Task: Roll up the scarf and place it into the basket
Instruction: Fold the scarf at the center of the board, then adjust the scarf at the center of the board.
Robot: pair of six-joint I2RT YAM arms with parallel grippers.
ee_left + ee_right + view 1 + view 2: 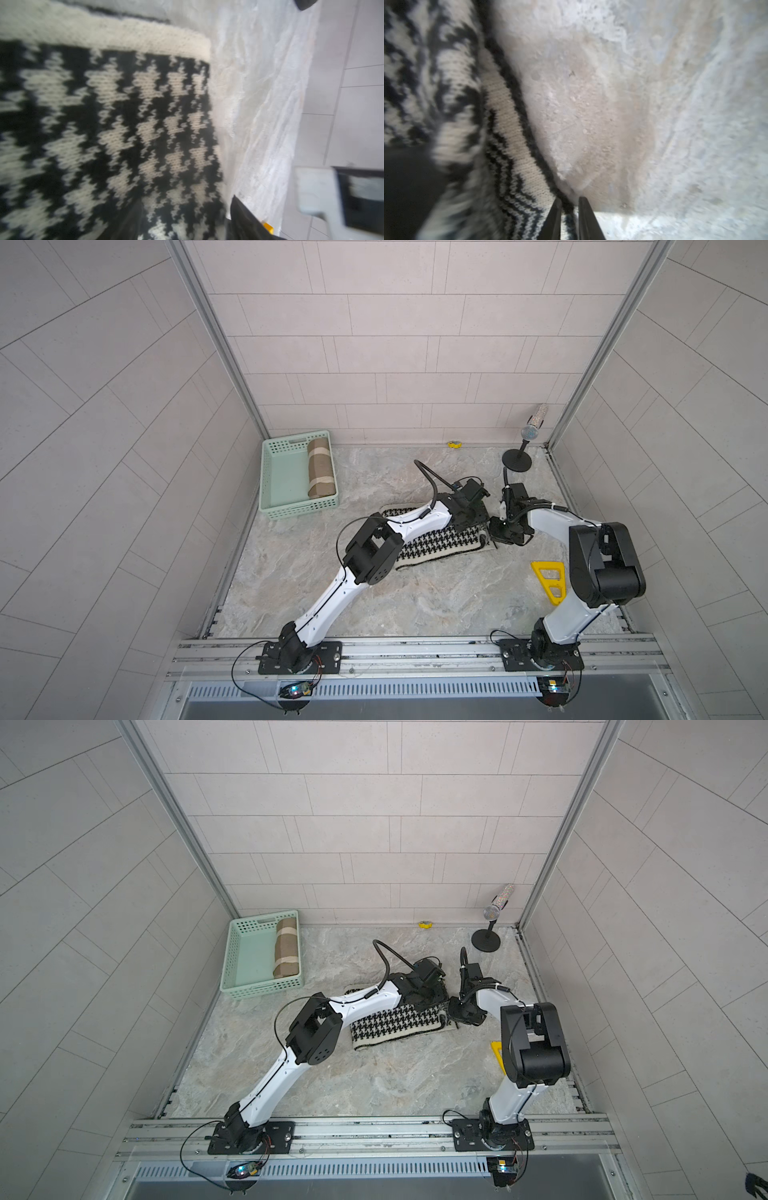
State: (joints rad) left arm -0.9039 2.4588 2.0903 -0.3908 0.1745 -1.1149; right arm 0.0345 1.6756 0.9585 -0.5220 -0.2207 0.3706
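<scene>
The scarf, black-and-white houndstooth knit with a cream border, lies lengthwise mid-table, its left part under my left arm. Its right end is curled over on itself. My left gripper hovers over that end with its jaws wide apart and only the knit beneath them; in both top views the wrist hides it. My right gripper is at the scarf's right edge, jaws nearly together with the dark border pinched between them. The mint-green basket stands at the back left.
A rolled brown scarf lies along the basket's right side. A microphone on a round stand is at the back right, a yellow triangular frame by the right arm, a small yellow item at the back wall.
</scene>
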